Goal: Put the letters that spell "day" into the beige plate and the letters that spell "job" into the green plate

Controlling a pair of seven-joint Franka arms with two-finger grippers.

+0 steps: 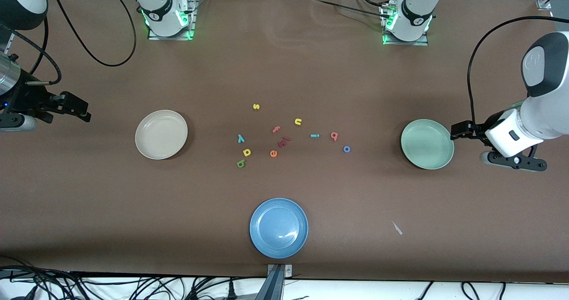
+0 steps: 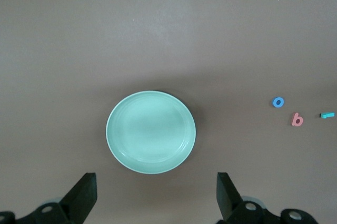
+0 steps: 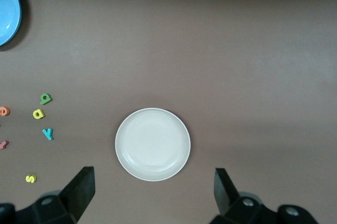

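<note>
Front view first: brown table (image 1: 284, 69), both arms pulled back to the frame's side edges and waiting. Left tool (image 1: 458, 131) at the right edge, up in the air just beside the green plate (image 1: 427, 144), fingers spread wide with nothing between them. Right tool (image 1: 80, 109) at the left edge, over bare table short of the beige plate (image 1: 161, 134), fingers likewise spread and holding nothing. Both plates bare inside. Foam letters scattered mid-frame between the two plates: teal y (image 1: 241, 138), yellow a (image 1: 246, 152) and green d (image 1: 240, 163) in a small column toward the beige plate; teal i (image 1: 314, 135), pink-red b (image 1: 334, 136) and blue o (image 1: 346, 149) toward the green plate. Mixed among them, yellow s (image 1: 256, 106) highest, yellow u (image 1: 298, 122), pink f (image 1: 276, 129), a dark red piece (image 1: 283, 142), letter unclear, and orange e (image 1: 273, 153). Blue plate (image 1: 278, 227) at lower center, also bare. Small white scrap (image 1: 397, 228) at lower right. Left wrist view: green plate centered above the two spread fingertips (image 2: 84, 192), with o, b and i at the right edge. Right wrist view: beige plate centered above spread fingertips (image 3: 81, 187), d, a, y and s at the left edge.
</note>
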